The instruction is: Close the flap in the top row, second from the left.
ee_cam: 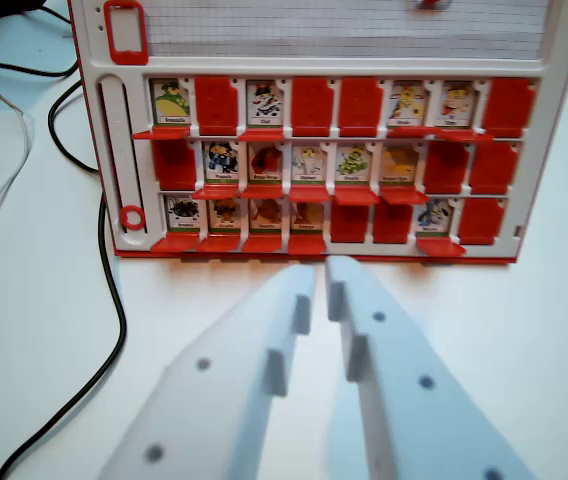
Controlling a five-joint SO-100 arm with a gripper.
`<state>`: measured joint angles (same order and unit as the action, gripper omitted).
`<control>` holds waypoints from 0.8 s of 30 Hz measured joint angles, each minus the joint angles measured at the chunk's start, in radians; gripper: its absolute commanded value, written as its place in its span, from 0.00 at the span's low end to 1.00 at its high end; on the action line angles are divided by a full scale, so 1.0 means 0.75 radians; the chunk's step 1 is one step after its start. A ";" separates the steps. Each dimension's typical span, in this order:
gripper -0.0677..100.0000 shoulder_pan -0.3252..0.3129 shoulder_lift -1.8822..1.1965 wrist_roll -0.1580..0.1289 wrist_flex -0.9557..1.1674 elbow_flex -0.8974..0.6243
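A red and white flap board (99, 150) fills the upper half of the wrist view, with three rows of small windows. In the top row, the second window from the wrist view's left (216, 105) shows a plain red panel. Its neighbours on either side, the first window (169, 100) and the third (264, 100), show picture cards with a red flap edge below them. My gripper (321, 275) hangs just short of the board's near edge, roughly under the bottom row's middle. Its pale fingers (294, 300) stand almost together with only a thin slit and nothing between them.
A black cable (114, 300) curves down the white table at the left, and a thin white cable (4, 190) lies further left. A red slider knob (131, 216) sits on the board's left rail. A red frame (125, 30) sits at the top left corner.
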<state>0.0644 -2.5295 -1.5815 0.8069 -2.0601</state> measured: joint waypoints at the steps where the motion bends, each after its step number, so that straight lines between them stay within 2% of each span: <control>1: 0.01 -0.008 -0.090 -0.006 0.020 -0.053; 3: 0.01 -0.016 -0.256 -0.012 0.063 -0.149; 7: 0.01 -0.047 -0.530 0.010 0.192 -0.250; 12: 0.01 -0.043 -0.822 0.012 0.280 -0.362; 18: 0.01 -0.004 -0.982 0.029 0.409 -0.372; 24: 0.01 -0.006 -0.986 0.029 0.427 -0.333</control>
<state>0.0598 -3.2689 -1.5601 1.1275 -2.3102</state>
